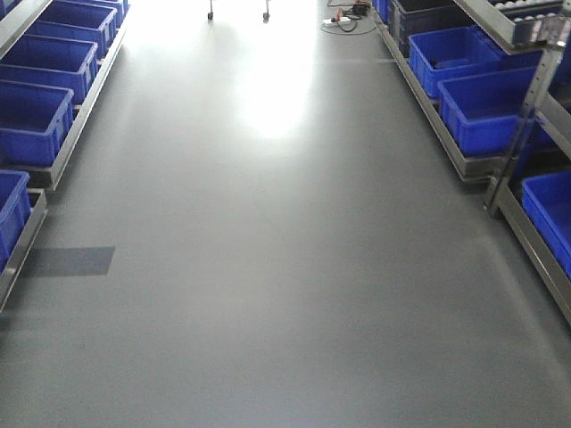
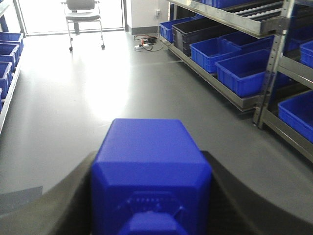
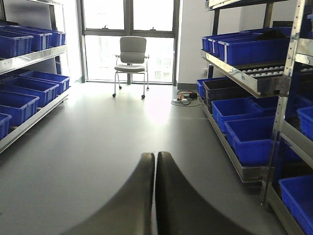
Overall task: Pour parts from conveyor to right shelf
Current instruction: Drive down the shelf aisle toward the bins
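Note:
A royal-blue block, one of the parts, fills the lower middle of the left wrist view. My left gripper is shut on it, one dark finger on each side. My right gripper is shut with nothing in it, its tips pressed together above the grey floor. The right shelf runs along the right side of the aisle, a steel rack with white rollers and large blue bins. The conveyor is out of view.
A matching steel shelf with blue bins lines the left side. The grey floor aisle lies between them. A wheeled chair stands at the far window. Cables and a power strip lie near the right rack's far end.

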`<state>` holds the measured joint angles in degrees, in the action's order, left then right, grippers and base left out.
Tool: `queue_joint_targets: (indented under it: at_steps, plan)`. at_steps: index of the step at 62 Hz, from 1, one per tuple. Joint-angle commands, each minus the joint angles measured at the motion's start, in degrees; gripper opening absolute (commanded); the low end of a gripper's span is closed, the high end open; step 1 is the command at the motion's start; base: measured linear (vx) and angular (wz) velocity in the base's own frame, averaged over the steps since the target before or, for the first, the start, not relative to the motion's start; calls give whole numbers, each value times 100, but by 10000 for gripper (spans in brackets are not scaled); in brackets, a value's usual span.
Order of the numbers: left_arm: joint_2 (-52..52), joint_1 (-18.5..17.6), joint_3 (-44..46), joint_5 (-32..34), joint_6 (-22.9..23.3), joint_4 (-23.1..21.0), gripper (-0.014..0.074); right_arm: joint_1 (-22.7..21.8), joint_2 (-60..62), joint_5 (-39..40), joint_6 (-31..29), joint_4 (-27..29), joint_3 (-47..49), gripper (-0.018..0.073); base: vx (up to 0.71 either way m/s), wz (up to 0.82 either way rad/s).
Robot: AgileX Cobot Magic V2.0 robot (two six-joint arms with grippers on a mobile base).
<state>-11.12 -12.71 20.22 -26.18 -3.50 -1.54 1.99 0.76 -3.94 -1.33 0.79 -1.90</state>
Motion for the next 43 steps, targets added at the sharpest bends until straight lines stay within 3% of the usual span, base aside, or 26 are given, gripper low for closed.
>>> queue_joint_targets:
  at_steps: [1,43]
  plan:
    - [-44,-26,152,459,14,-17,-6,-35,83,429,-25,-16,-83,-9,69,7]
    - [-50,-26,152,460,14,-17,-6,-35,83,429,-25,-16,-83,-9,60,16]
